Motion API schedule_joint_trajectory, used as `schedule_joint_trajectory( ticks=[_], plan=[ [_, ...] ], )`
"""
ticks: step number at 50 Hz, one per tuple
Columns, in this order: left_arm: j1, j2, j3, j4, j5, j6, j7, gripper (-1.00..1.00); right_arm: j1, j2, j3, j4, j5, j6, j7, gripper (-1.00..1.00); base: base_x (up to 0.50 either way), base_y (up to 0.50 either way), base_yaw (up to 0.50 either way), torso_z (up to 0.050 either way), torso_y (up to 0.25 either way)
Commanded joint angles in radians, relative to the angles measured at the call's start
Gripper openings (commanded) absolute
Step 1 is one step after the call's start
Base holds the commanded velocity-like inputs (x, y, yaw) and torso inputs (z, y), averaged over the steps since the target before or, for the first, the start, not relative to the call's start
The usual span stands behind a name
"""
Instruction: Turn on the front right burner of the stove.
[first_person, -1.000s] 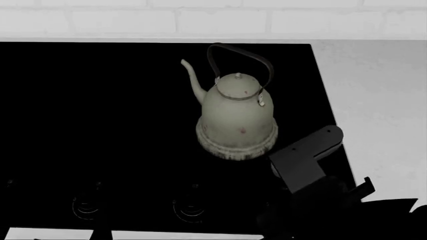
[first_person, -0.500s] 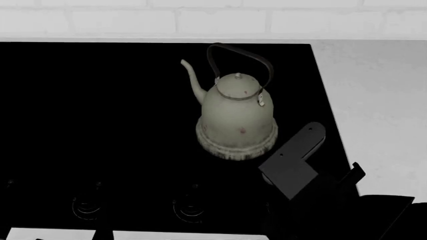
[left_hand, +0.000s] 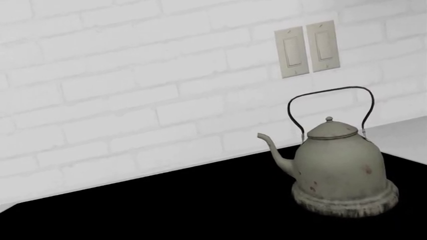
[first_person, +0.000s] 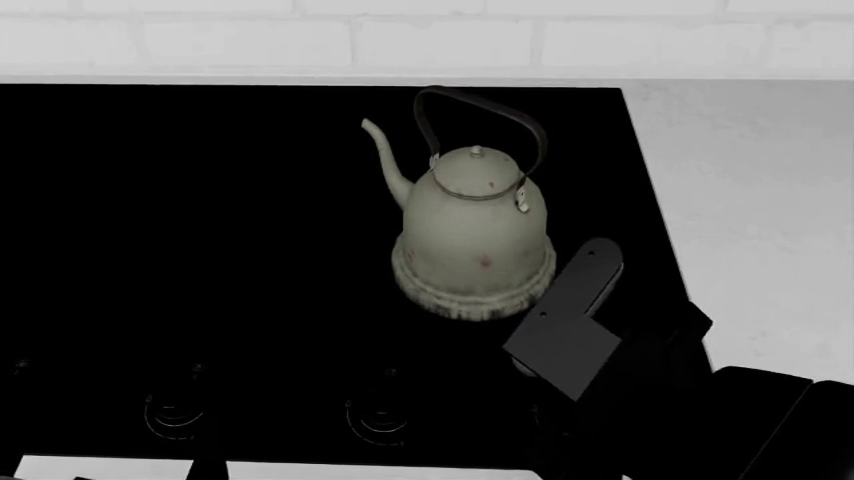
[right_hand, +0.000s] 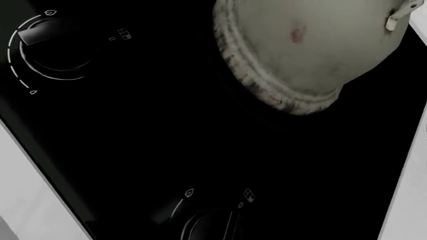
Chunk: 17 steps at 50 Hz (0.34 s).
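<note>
The stove (first_person: 200, 200) is a wide glossy black glass cooktop that fills most of the head view. Two faint ring controls show along its near edge, one (first_person: 174, 410) at left and one (first_person: 380, 415) to its right. The right wrist view shows one control knob (right_hand: 50, 47) and a second knob (right_hand: 207, 225) close under the camera. My right arm (first_person: 574, 330) reaches over the stove's front right part, just right of the kettle (first_person: 474, 230). Its gripper is lost in black against the glass. My left gripper's fingers do not show.
The grey kettle stands on a back right part of the stove; it also shows in the left wrist view (left_hand: 340, 170) and the right wrist view (right_hand: 313, 45). A pale counter (first_person: 761, 200) lies right of the stove. A white brick wall with two switches (left_hand: 307, 47) stands behind.
My right arm has swung left and forward over the stove, its upper link now closer to the kettle's base. The kettle and the controls have not moved.
</note>
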<state>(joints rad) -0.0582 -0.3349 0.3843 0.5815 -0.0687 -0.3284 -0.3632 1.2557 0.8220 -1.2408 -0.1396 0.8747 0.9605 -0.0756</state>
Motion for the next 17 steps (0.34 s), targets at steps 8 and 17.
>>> schedule_joint_trajectory(
  ticks=[8, 17],
  plan=[
    [-0.006, -0.001, 0.002, -0.008, -0.004, -0.006, -0.007, 1.00, -0.038, -0.087, -0.077, -0.023, -0.059, 0.004, -0.171, -1.00, 0.01, 0.01, 0.01, -0.004, 0.000],
    [-0.010, -0.001, 0.006, -0.009, -0.003, -0.012, -0.011, 1.00, -0.001, -0.101, -0.116, -0.051, -0.075, 0.022, -0.226, -1.00, 0.00, 0.00, 0.01, -0.004, 0.000]
  ],
)
